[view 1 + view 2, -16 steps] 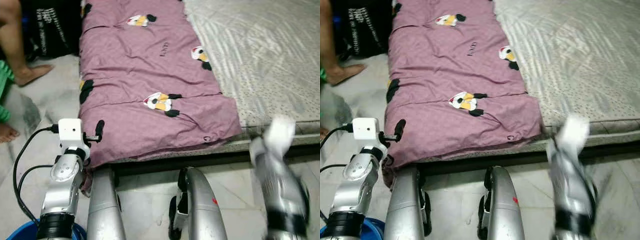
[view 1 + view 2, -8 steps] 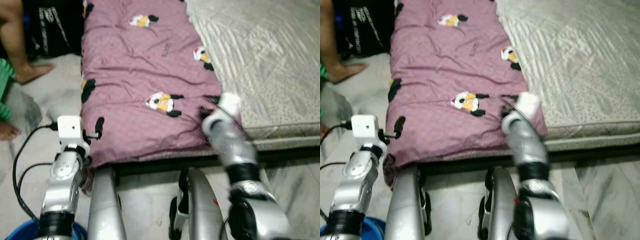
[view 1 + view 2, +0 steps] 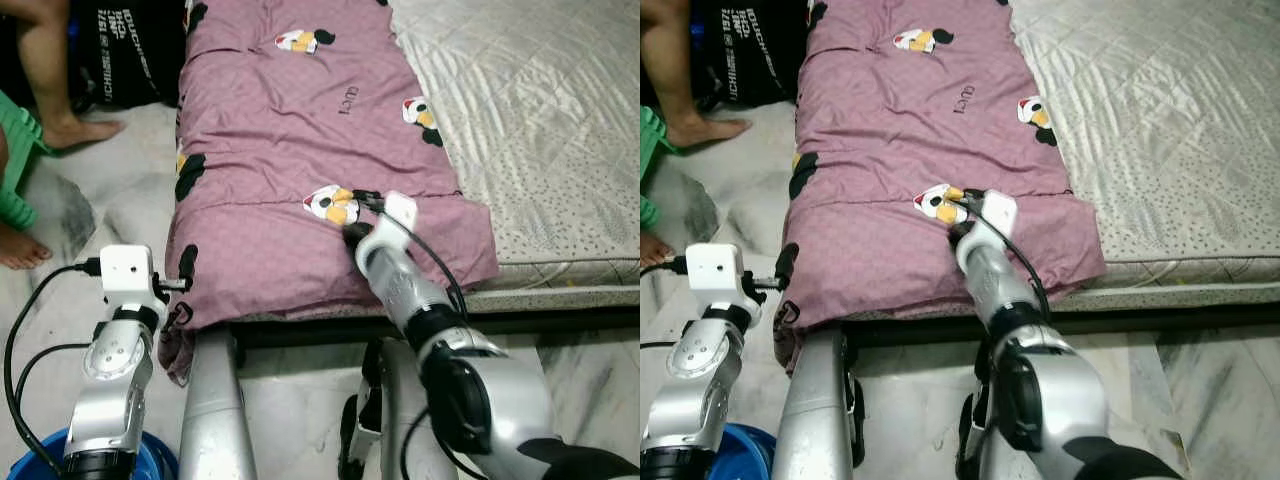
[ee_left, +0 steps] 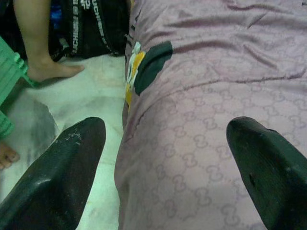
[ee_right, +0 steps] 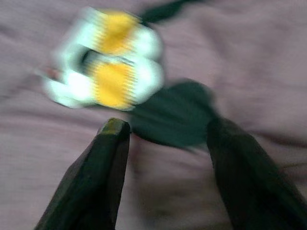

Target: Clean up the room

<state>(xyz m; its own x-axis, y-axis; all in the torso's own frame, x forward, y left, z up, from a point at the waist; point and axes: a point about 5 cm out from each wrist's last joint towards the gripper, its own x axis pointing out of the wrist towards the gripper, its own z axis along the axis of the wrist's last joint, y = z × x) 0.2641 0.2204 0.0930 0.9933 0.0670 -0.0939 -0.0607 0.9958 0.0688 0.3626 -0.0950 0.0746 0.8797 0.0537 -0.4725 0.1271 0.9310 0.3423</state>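
Note:
A mauve blanket (image 3: 300,120) with white, yellow and black cartoon prints lies along the left side of a pale mattress (image 3: 540,120). My right gripper (image 3: 358,213) is stretched out over the blanket's near part, open, its fingertips just at one print (image 5: 110,72) without holding cloth. My left gripper (image 3: 184,290) stands open at the blanket's near left corner. In the left wrist view its fingers (image 4: 72,158) straddle the blanket's hanging left edge (image 4: 192,158).
A person's bare legs (image 3: 55,70) stand at the far left beside a green stool (image 3: 20,160) and a black bag (image 3: 125,50). A blue bucket (image 3: 40,465) sits by my left arm. Marble floor runs along the mattress's left and front.
My right arm has swung from the mattress's front right edge leftward and forward onto the blanket by the print. The left arm has barely moved; the camera shifted slightly.

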